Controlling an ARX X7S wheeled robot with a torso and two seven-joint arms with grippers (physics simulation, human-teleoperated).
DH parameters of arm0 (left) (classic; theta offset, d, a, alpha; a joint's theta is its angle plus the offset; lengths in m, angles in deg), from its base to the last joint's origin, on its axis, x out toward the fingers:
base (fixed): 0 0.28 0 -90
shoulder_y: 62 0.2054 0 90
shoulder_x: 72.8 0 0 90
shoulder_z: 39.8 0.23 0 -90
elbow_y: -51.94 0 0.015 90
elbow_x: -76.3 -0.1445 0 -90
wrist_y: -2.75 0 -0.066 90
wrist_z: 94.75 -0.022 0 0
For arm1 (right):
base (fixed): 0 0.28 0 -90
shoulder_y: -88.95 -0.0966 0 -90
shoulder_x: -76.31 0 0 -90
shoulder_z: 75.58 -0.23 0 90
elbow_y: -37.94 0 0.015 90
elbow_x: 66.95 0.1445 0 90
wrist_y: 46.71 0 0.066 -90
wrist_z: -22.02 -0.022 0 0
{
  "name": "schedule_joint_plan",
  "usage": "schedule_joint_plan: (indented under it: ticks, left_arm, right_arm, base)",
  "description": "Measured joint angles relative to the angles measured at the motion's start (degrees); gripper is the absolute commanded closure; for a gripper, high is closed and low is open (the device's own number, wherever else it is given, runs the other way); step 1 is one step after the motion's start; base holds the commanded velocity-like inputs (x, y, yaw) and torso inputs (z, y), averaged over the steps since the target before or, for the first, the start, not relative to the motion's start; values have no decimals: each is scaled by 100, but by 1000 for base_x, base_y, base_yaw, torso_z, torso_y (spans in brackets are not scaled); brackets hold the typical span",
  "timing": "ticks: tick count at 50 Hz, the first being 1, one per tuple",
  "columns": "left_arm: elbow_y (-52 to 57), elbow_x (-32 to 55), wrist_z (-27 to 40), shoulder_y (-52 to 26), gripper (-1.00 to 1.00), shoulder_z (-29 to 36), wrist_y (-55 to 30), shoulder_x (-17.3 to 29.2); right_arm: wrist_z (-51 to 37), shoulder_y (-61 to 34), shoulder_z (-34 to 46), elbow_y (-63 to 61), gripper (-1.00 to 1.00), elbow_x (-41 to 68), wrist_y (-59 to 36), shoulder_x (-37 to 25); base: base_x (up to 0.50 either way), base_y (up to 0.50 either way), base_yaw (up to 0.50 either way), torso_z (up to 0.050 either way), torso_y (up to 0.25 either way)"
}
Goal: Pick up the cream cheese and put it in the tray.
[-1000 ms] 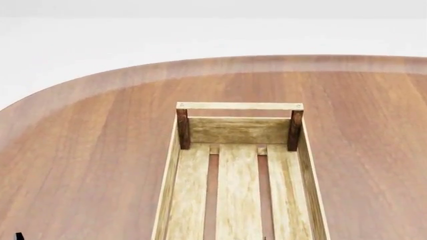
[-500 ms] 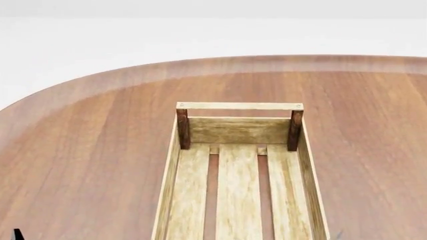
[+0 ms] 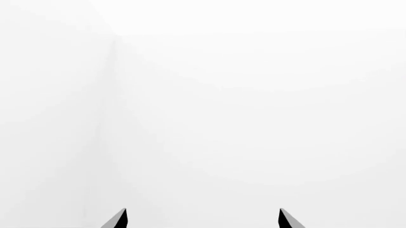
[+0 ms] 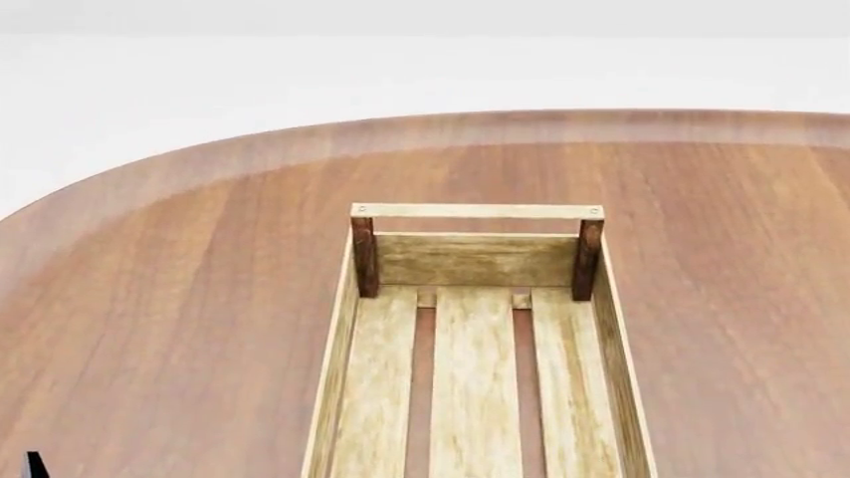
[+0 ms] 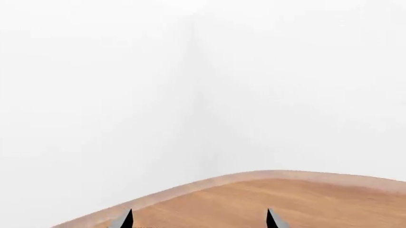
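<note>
Plain white walls and a pale floor surround a reddish-brown wooden table with a rounded far edge and a lighter band running along that rim. In the right wrist view the same curved rim shows against the white walls, which meet at a faint corner line.

The tray stands on the table near its middle, running lengthwise from the near edge of the head view toward the far rim. It is a long crate of pale, grainy wooden slats: three floor slats with dark gaps between them, low side walls, and a far end board. Two dark brown corner posts rise at the far end and carry a pale top rail across them. The part of the inside that shows holds nothing; its near end is cut off by the picture.

The cream cheese is not visible in any view, so its place cannot be told.

The left gripper shows only two dark fingertips, set wide apart with nothing between them, facing bare white wall. The right gripper likewise shows two dark tips, spread apart and holding nothing, above the table near its rim. A small dark sliver sits at the lower left corner of the head view; what it is cannot be told.
</note>
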Motion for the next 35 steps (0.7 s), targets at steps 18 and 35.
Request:
schedule_joint_plan:
  ticks: [18,35]
  left_arm:
    - [70,7,60,58,-100,-12,43,40]
    - [98,6,117,86,-100,-22,91,67]
  right_arm:
    - [-318,102,-523,-10,-100,594,-245,39]
    - [-420,76,-962,368,-100,1235,-246,30]
  base:
    - [0,0,0,0,0]
    - [0,0,0,0,0]
